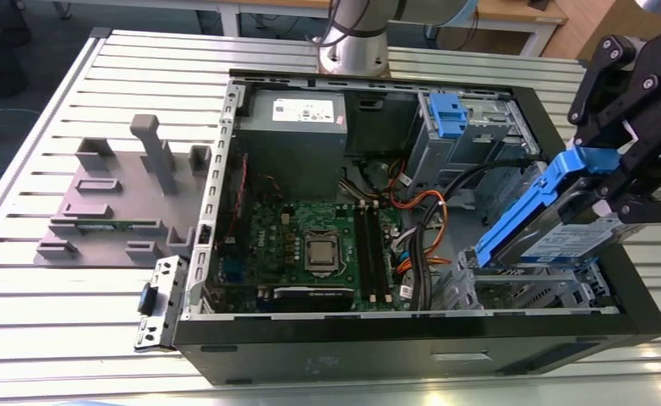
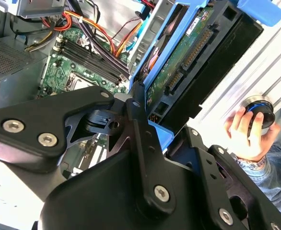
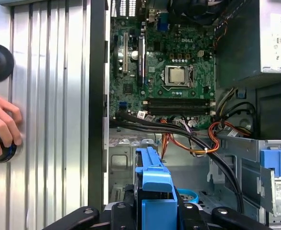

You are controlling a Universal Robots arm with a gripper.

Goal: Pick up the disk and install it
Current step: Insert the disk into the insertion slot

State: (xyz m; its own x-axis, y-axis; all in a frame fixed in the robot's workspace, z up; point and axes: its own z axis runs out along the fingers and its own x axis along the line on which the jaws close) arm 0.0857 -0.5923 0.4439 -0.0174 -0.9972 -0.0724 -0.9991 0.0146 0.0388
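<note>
The disk (image 1: 547, 222), a silver-grey drive in a bright blue bracket, hangs tilted over the front corner of the open computer case (image 1: 421, 338) at the exterior view's right. My black gripper (image 1: 610, 182) is shut on its upper end. The disk's lower end dips toward the metal drive cage (image 1: 522, 289) inside the case. In the second wrist view the disk (image 2: 191, 60) shows its green board and connector edge between my fingers (image 2: 133, 112). In the first wrist view the blue bracket (image 3: 152, 184) sticks out past the gripper over the cage floor.
Inside the case lie the motherboard (image 1: 308, 245), a grey power supply box (image 1: 297, 127), orange and black cables (image 1: 421, 228) and a blue latch piece (image 1: 449, 114). A grey fixture (image 1: 117, 194) sits on the slatted table. A person's hand (image 3: 1, 124) rests on a black knob outside the case.
</note>
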